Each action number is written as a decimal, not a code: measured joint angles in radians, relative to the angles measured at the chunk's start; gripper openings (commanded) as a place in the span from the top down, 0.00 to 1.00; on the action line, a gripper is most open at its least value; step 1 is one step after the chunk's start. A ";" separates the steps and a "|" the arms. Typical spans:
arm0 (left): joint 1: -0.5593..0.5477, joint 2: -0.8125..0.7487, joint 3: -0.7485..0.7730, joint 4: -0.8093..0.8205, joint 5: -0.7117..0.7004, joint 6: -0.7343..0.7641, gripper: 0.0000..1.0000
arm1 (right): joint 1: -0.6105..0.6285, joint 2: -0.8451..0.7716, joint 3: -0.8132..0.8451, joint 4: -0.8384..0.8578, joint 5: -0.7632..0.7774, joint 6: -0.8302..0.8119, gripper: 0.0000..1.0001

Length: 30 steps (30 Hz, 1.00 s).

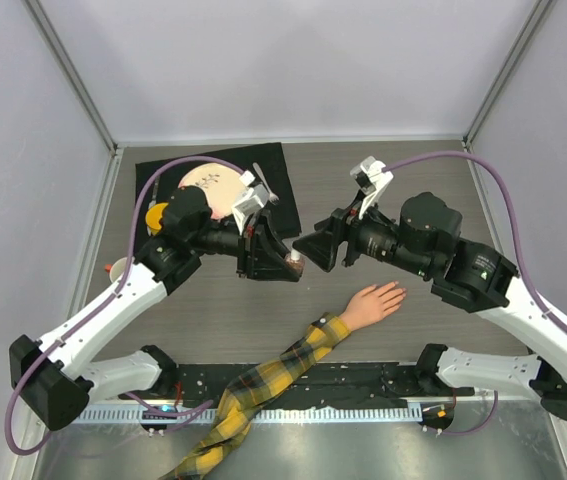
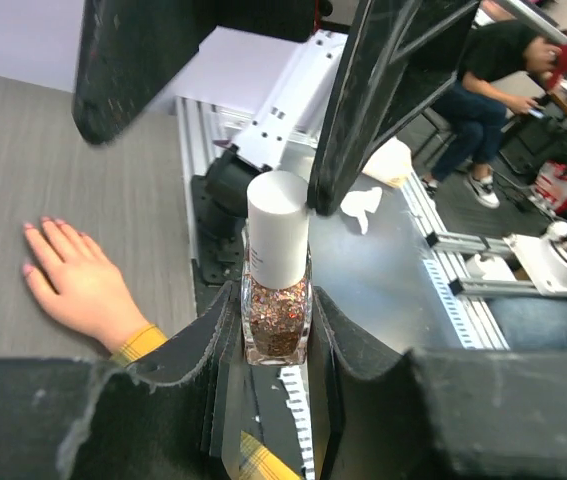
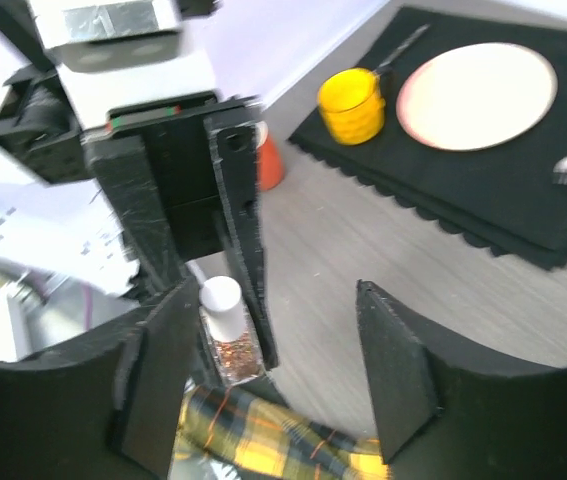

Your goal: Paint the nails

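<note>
The pale mannequin hand (image 1: 373,303) lies palm down on the table, on an arm in a yellow plaid sleeve (image 1: 273,378). Its pinkish nails (image 2: 33,228) show in the left wrist view. My left gripper (image 1: 291,262) is shut on a glitter nail polish bottle (image 2: 277,310) with a white cap (image 2: 278,230) and holds it upright above the table. My right gripper (image 1: 313,250) is open and faces the bottle. In the right wrist view the cap (image 3: 222,297) stands just inside my right gripper's (image 3: 275,300) left finger, not gripped.
A black placemat (image 1: 278,205) at the back left holds a pale plate (image 1: 211,183), a yellow cup (image 1: 158,215) and a fork (image 1: 263,178). A small orange-red object (image 1: 113,267) stands at the left wall. A metal rail (image 1: 363,410) runs along the near edge.
</note>
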 measured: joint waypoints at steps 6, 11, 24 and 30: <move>0.000 0.008 -0.003 0.055 0.071 -0.050 1.00 | -0.008 0.029 0.000 0.009 -0.135 -0.003 0.53; 0.000 0.008 -0.003 0.071 0.091 -0.061 1.00 | -0.012 0.034 0.000 0.021 -0.214 -0.007 0.61; -0.003 0.000 0.039 -0.153 -0.082 0.111 1.00 | -0.034 0.032 -0.024 0.021 -0.222 -0.063 0.99; -0.013 -0.014 0.067 -0.280 -0.407 0.183 1.00 | 0.113 0.133 0.034 -0.010 0.252 -0.036 0.99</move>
